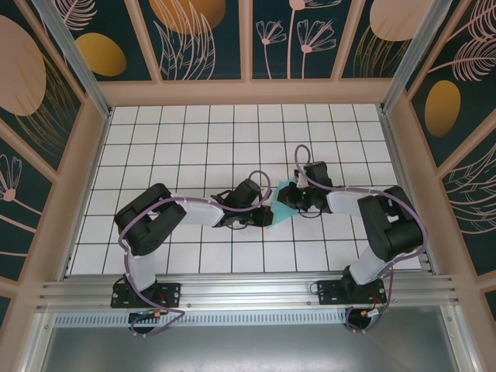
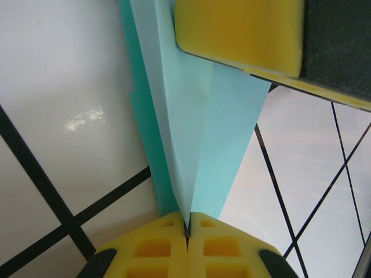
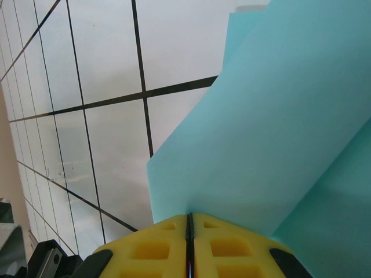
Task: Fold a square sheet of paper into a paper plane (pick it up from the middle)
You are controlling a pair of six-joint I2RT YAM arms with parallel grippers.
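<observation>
The table is the largest thing here: a flat, glossy white top ruled by thin black lines into square tiles. Panelled walls with pale plant shapes on dark green fence in its far edge and both sides. Most of the table's tiles lie bare, with wide free room toward its far edge and both side edges.

The left arm, black and white with a purple cable, reaches from the table's near edge toward its middle. The right arm reaches in from the other side.

The paper is thin, smooth and light turquoise. It is between the two arms just right of the table's middle, and whether it touches the table cannot be told. In the left wrist view the paper is folded into long layers with sharp creases, narrowing to a point. In the right wrist view the paper is a broad plain panel with a straight edge and one free corner.

The left gripper has ribbed yellow foam pads, pressed together on the paper's pointed end. The right gripper has its yellow pads at the paper's edge.
</observation>
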